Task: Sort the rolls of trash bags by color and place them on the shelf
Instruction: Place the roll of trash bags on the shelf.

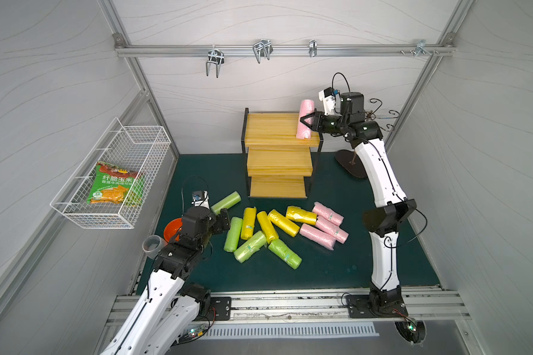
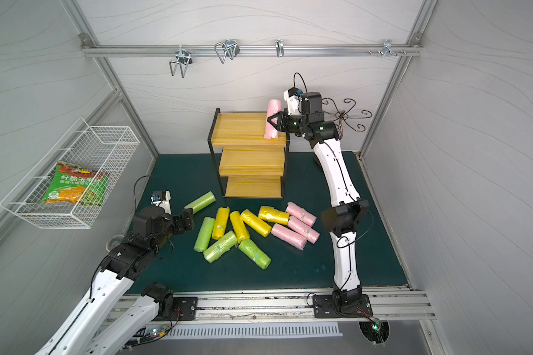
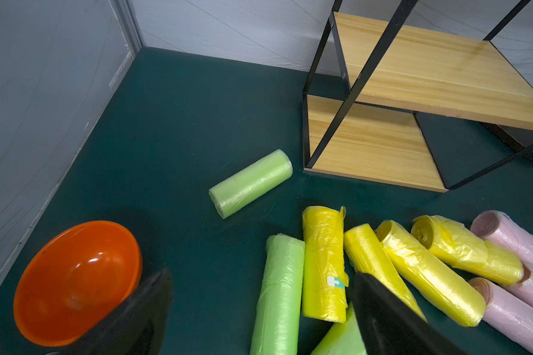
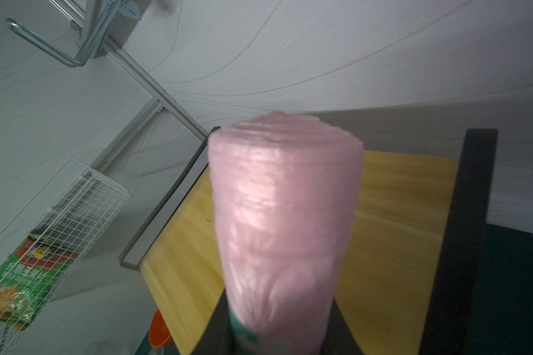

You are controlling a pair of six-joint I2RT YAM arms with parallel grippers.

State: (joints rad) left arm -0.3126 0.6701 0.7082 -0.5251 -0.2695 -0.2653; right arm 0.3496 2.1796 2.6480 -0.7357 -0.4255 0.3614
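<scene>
the shelf [image 1: 277, 163] carries one pink roll [image 1: 306, 107] at the right edge of its top board, clamped by the right gripper [image 1: 304, 121]. the wire basket [image 1: 130, 147] holds a snack bag [image 1: 116, 184]. eleven rolls [image 1: 283, 222] lie on the mat [image 1: 320, 264], near the left gripper [image 3: 260, 272], jaws wide apart.

green snack bag [image 1: 116, 184]: white chinese text "纤脆玉米"; smaller print illegible.

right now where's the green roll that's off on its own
In both top views the lone light green roll lies on the mat on the left side, just off the shelf's lowest front corner and apart from the pile.
</scene>
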